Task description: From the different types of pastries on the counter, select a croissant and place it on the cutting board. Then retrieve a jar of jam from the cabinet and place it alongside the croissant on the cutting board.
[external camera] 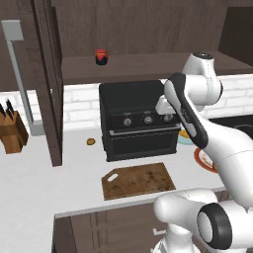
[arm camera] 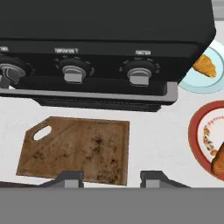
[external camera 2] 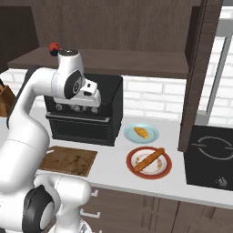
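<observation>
Nearest me, in the hand view, my hand (arm camera: 112, 177) hangs above the front edge of the surface (arm camera: 153, 131) with its two tips spread apart and nothing between them. Just beyond the tips lies the cutting board (arm camera: 78, 148), bare, its handle hole at about ten o'clock on the board.

At three o'clock from the board sits the red-rimmed plate (external camera 2: 149, 162) carrying the long stick pastry (external camera 2: 149, 159); I leave that one alone. Past it, toward one o'clock from my hand, is the pale blue plate (external camera 2: 141, 133) with the croissant (external camera 2: 142, 133) resting in its middle, right beside the black oven (external camera 2: 86, 109). A small brown lump (external camera: 91, 142) sits on the surface on the oven's other side.

Farthest off, at twelve o'clock and high, the jar of jam (external camera: 101, 57) stands on the cabinet (external camera: 148, 66) shelf above the oven, well apart from everything else.

As I judge it, the step in hand is the reach for the croissant, and nothing of the task is done yet. To do it well I would keep the tips spread, carry the hand across to one o'clock clear of the oven's corner and knobs, then come straight down over the croissant's thick middle, with the tips across its narrow width, not along the crescent. The pastry looks small and light, so a gentle close should do; the plate could slide if I nudge its rim.
</observation>
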Motion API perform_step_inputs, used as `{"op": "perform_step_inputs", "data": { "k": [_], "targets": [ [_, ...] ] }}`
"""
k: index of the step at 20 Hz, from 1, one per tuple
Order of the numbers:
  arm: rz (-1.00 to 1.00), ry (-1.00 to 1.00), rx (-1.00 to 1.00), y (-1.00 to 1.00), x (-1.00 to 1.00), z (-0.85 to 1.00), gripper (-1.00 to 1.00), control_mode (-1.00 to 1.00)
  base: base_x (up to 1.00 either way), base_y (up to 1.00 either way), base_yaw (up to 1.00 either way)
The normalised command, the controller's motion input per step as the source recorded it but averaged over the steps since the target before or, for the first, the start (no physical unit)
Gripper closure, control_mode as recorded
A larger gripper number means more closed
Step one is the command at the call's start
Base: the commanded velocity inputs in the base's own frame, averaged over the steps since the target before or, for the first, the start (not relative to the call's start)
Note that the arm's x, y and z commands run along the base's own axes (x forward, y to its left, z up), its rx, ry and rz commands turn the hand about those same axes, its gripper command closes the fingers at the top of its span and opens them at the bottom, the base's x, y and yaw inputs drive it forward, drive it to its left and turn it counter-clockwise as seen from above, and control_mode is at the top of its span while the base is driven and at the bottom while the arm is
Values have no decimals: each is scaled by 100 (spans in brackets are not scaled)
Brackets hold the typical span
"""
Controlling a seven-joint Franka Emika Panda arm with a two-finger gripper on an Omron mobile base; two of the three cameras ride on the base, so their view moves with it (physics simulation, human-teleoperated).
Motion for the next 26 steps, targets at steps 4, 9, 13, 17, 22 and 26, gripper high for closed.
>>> {"op": "perform_step_inputs", "data": {
  "k": [4,9,13,17,22,26],
  "targets": [
    [0,0,0,-7,-1,0,-100,-100,0,0,0],
    [3,0,0,-18,-16,0,-100,-100,0,0,0],
    [8,0,0,-31,-20,0,-100,-100,0,0,0],
    [9,0,0,-46,-13,0,-100,-100,0,0,0],
    [7,0,0,-72,-8,-22,-100,-100,0,0,0],
    [12,0,0,-59,0,-25,-100,-100,0,0,0]
  ]
}}
